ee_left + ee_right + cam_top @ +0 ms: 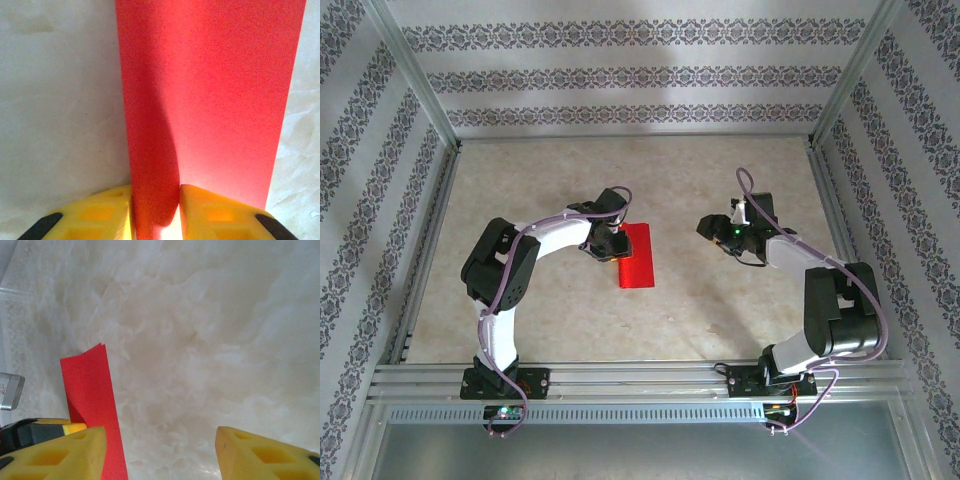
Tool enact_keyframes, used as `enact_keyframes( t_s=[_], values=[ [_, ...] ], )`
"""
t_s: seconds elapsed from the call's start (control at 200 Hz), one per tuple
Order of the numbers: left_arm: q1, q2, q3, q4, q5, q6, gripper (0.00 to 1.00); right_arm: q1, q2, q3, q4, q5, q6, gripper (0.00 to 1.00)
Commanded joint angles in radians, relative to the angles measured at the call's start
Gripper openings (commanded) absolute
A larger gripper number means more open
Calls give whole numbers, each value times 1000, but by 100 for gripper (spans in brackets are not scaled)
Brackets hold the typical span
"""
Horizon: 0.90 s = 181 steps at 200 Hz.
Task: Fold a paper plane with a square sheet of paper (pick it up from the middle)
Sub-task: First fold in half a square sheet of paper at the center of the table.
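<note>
The square sheet of paper (638, 258) is bright red and lies on the table as a narrow rectangle, doubled over, with two layers showing at its far corner (92, 400). My left gripper (605, 248) sits at its left edge. In the left wrist view a raised curl of the paper (152, 165) stands between the yellow fingers (205, 210), and the left gripper (155, 192) is partly open around it. My right gripper (708, 225) hovers to the right of the paper, apart from it. In the right wrist view the right gripper (160, 432) is open over bare table.
The marbled beige tabletop (570, 180) is boxed in by an aluminium frame (420, 90) and patterned walls. A metal rail (640, 375) runs along the near edge by the arm bases. Open table lies between the paper and the right gripper.
</note>
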<state>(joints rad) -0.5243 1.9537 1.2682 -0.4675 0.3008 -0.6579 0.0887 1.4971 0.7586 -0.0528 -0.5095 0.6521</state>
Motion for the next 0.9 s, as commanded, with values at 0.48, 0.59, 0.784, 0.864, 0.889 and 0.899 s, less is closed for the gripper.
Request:
enact_keyframes(
  t_s=[0.48,0.59,0.784,0.864,0.889,0.899],
  values=[
    [22,46,-66,-9,-66,-97,25,-32,18,-19,14,0,-22,63],
    [26,48,-67,-8,-63,-93,24,-32,27,-18,23,-5,-16,63],
    [34,47,-81,6,-43,-93,24,-32,28,-23,29,-9,-12,63],
    [41,45,-90,13,-36,-95,23,-32,27,-24,32,-11,-11,62],
    [43,45,-91,15,-33,-95,23,-32,28,-24,34,-12,-10,63],
    [44,45,-93,16,-32,-95,23,-32,28,-24,34,-13,-10,63]
  ],
)
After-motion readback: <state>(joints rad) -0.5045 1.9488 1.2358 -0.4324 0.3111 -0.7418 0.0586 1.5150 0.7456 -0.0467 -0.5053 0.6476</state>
